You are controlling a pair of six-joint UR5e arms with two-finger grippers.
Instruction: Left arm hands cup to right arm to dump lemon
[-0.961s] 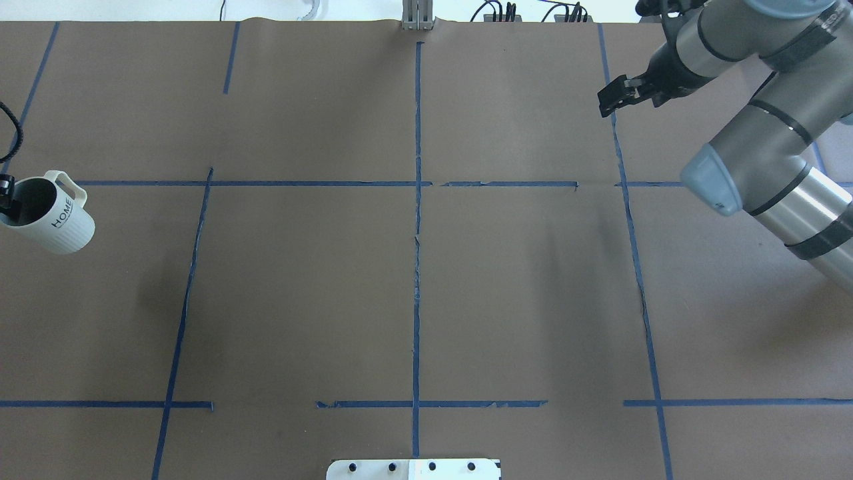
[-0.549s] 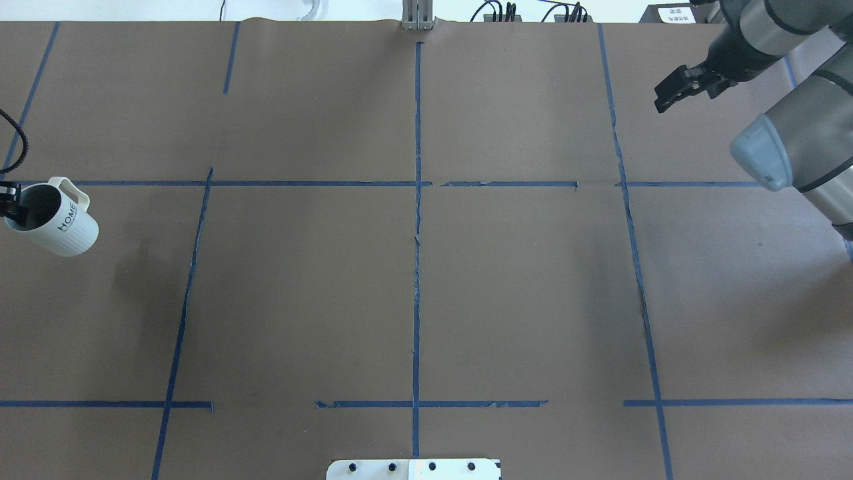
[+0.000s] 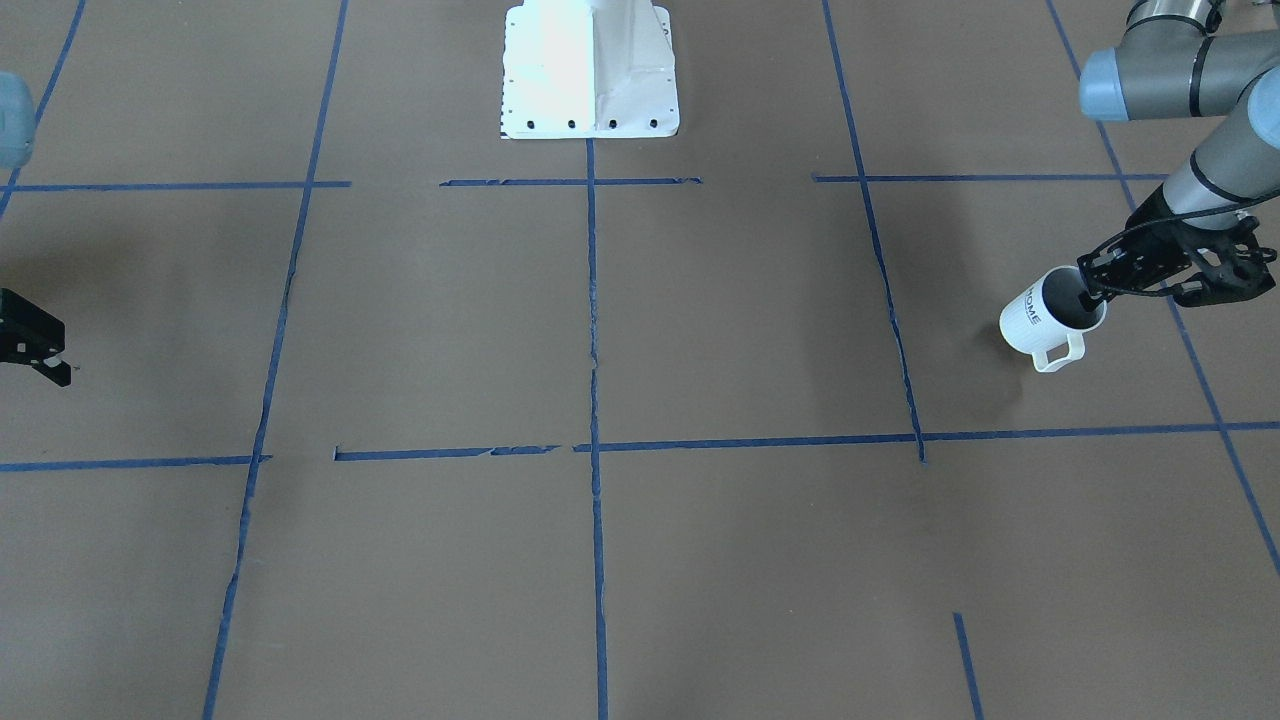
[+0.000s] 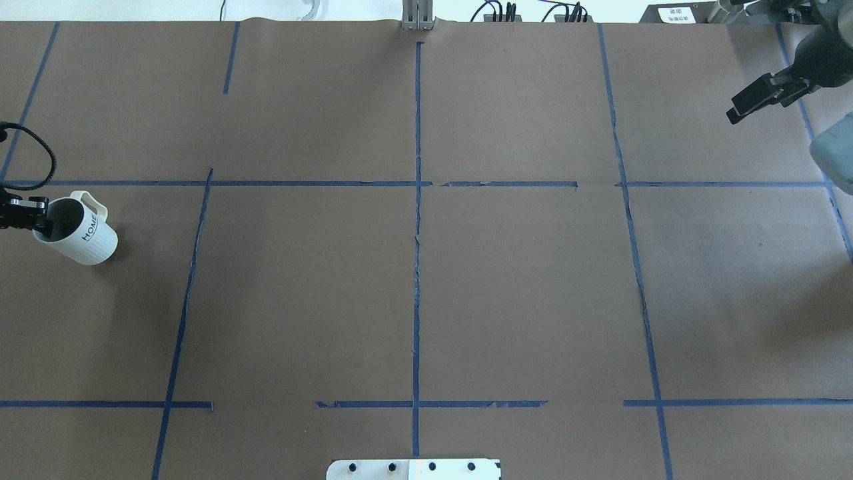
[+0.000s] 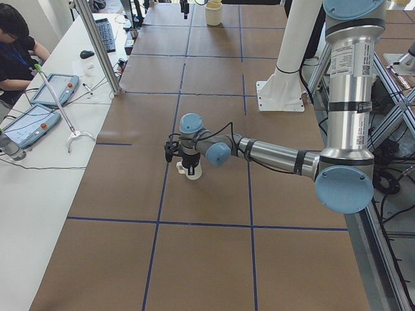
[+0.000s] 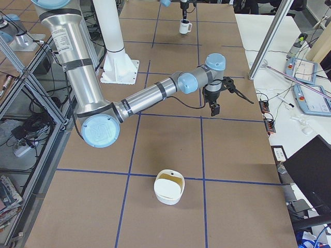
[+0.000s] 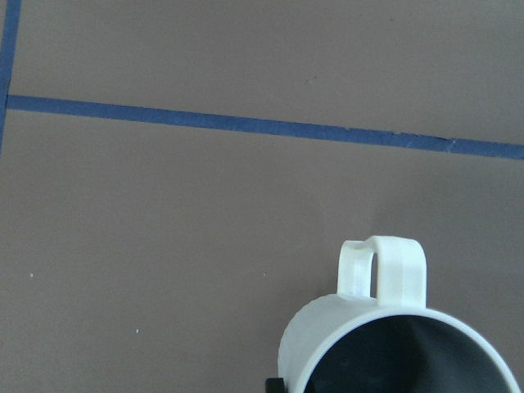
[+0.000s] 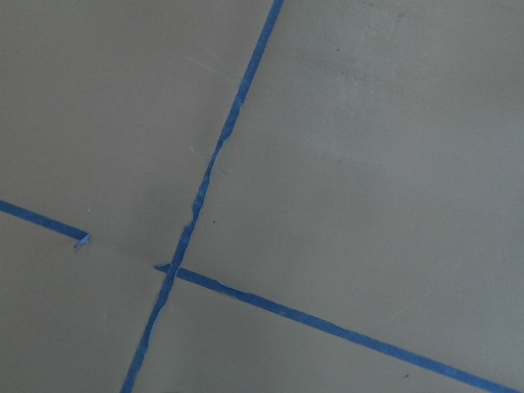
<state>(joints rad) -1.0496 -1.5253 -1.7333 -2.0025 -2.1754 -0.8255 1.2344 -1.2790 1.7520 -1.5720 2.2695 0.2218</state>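
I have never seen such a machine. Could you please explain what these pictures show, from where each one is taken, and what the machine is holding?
This is a robot with two metal arms at a table covered in brown paper and blue tape lines. Two pictures look down from above, one behind the robot, one facing it; two look along the table from its ends; two come from cameras on the wrists. The left gripper has its jaws closed on the rim of a white cup marked HOME, near the table's left end. The right gripper, far off at the other end, holds nothing. A white container stands there too. No lemon shows.
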